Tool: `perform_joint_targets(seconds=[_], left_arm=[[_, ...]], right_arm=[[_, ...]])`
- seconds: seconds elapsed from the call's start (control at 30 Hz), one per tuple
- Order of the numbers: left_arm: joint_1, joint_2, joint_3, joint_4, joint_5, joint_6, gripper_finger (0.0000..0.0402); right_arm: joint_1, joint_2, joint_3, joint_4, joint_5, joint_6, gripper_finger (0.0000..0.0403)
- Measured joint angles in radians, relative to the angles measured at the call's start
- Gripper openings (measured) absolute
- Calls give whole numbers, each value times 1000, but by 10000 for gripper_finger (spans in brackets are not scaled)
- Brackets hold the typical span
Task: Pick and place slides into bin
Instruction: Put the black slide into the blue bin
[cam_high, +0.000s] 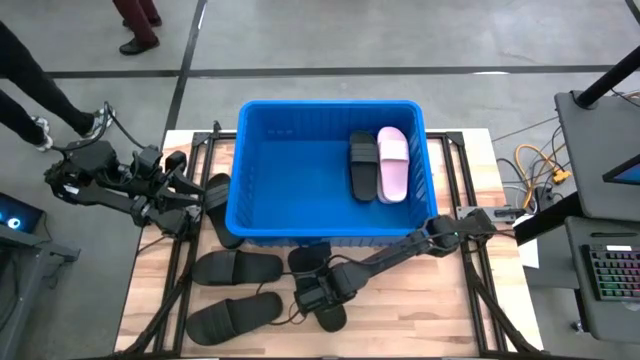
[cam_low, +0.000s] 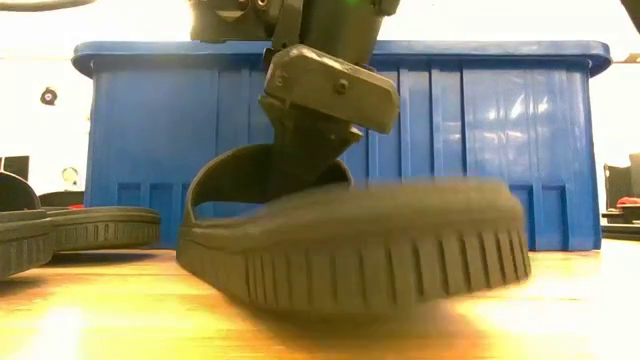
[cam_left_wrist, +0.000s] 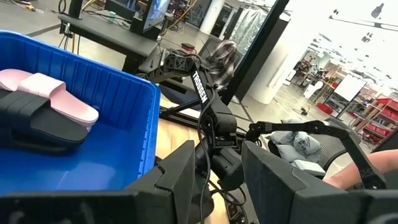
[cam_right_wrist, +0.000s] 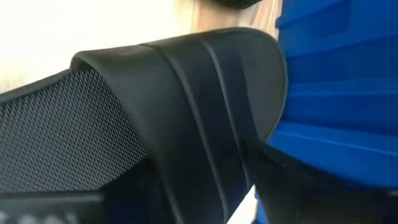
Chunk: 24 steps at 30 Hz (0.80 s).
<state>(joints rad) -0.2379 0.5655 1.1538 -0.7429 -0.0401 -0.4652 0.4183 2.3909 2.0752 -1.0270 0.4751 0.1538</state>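
The blue bin stands at the table's far middle and fills the background of the low view. One black slide and one pink slide lie side by side on its floor at the right. My right gripper is down near the table's front middle, closing on a black slide, which looms close in the low view. Two more black slides lie flat on the table at the front left. My left gripper hovers open and empty beside the bin's left wall. My right gripper is closing on the black slide by its wide strap, coming from above with the fingers pointing down. The strap and the gripper body hide how the fingers close on it. The slide is tilted. I cannot tell whether its sole is clear of the table.
A dark slide-shaped thing lies against the bin's left wall, next to my left gripper. Black frame bars run along the table's left and right sides. A person's legs show beyond the far edge. Bare wood lies at the front right.
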Motion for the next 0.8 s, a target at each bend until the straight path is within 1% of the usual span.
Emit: perform_joint_targets(seconds=[0.17,0.23,0.27,0.47,0.6,0.8], left_arm=[[0,-2,0,0,0,-1,118],[0,-3,0,0,0,-10,118],[0,-5,0,-1,0,-24,118],[0,-20,0,-10,0,-26,118],[0,-26,0,-10,0,-26,118],[-1,-31,0,-9,1,-26,118]], right_arm=[[0,0,6,5,0,3,71],[0,-1,6,6,-19,4,29],[0,-2,6,7,-30,6,21],[7,-5,23,-17,-88,13,12],[7,-30,66,-48,-145,15,13],[8,-81,160,-141,-180,14,13]])
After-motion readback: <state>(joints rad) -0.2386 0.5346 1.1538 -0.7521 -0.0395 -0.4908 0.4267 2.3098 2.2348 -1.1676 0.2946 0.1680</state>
